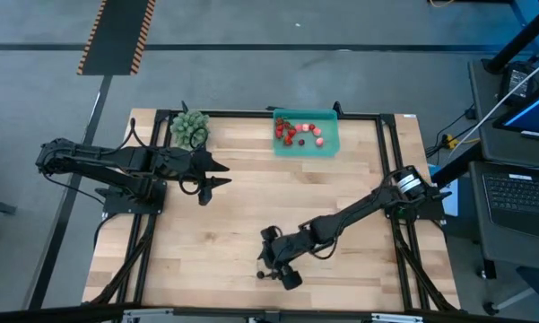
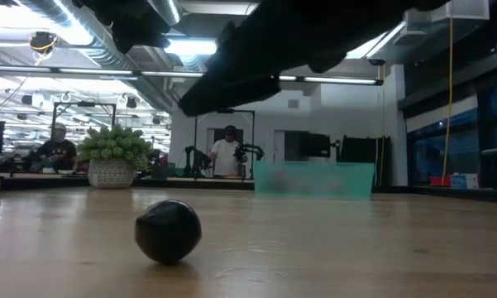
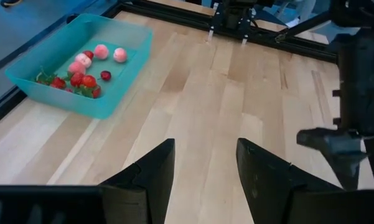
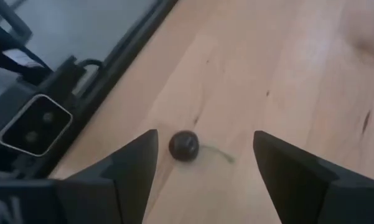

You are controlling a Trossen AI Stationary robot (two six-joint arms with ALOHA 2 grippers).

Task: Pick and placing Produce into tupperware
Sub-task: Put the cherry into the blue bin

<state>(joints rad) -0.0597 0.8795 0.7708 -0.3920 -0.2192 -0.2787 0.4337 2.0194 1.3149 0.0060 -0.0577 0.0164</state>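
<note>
The teal tray (image 1: 328, 144) stands near the table's far edge and holds several red and pink fruit pieces (image 1: 294, 132); the left wrist view shows the tray (image 3: 121, 84) and its fruit (image 3: 81, 71) too. One dark berry (image 4: 183, 146) with a thin stem lies on the wood near the near edge, also seen in the low view (image 2: 168, 232) and the high view (image 1: 262, 274). My right gripper (image 4: 205, 140) hangs open just above the berry, a finger on either side, touching nothing. My left gripper (image 3: 204, 152) waits open at the table's left, over bare wood (image 1: 213, 175).
A green leafy clump (image 1: 188, 127) sits at the far left corner, left of the tray. A small camera box (image 4: 34, 124) and the black frame rail run along the near edge beside the berry. My right arm (image 1: 359, 211) stretches slantwise across the table's middle.
</note>
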